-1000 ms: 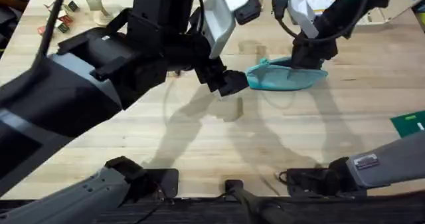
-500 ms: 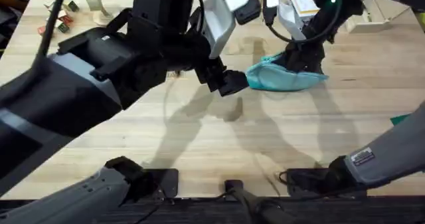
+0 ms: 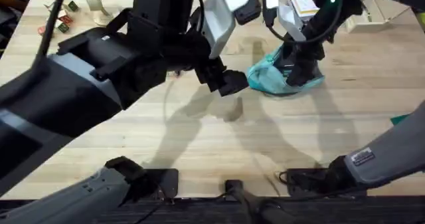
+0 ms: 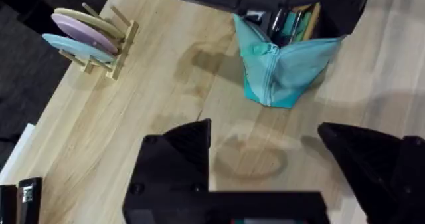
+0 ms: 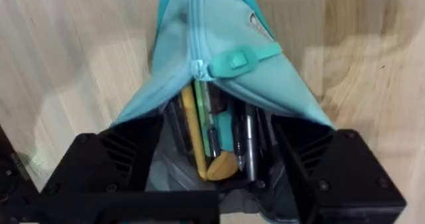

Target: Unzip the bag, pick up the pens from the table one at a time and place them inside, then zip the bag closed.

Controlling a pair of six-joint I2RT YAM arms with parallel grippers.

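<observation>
The teal bag (image 3: 265, 78) lies bunched on the table (image 3: 219, 137), right of centre. My right gripper (image 3: 299, 70) is at its right end, open, one finger on each side of the gaping mouth. In the right wrist view the bag (image 5: 199, 31) is unzipped as far as the pull tab (image 5: 236, 59), and several pens (image 5: 212, 141) lie inside, between the fingers (image 5: 126, 157). My left gripper (image 3: 229, 83) hovers just left of the bag, open and empty. Its wrist view shows the bag (image 4: 282, 68) beyond the fingertips (image 4: 179, 151), with pens (image 4: 295, 24) in its far end.
A wooden rack of coloured plates (image 4: 86, 41) stands to the side. Small items (image 3: 60, 18) sit at the back left and a box (image 3: 305, 4) at the back right. A green object (image 3: 402, 119) lies at the right edge.
The bag has gone from lying long and flat to bunched up and shorter, its right end pushed left. My right gripper has shifted with it. The left arm has stayed put.
</observation>
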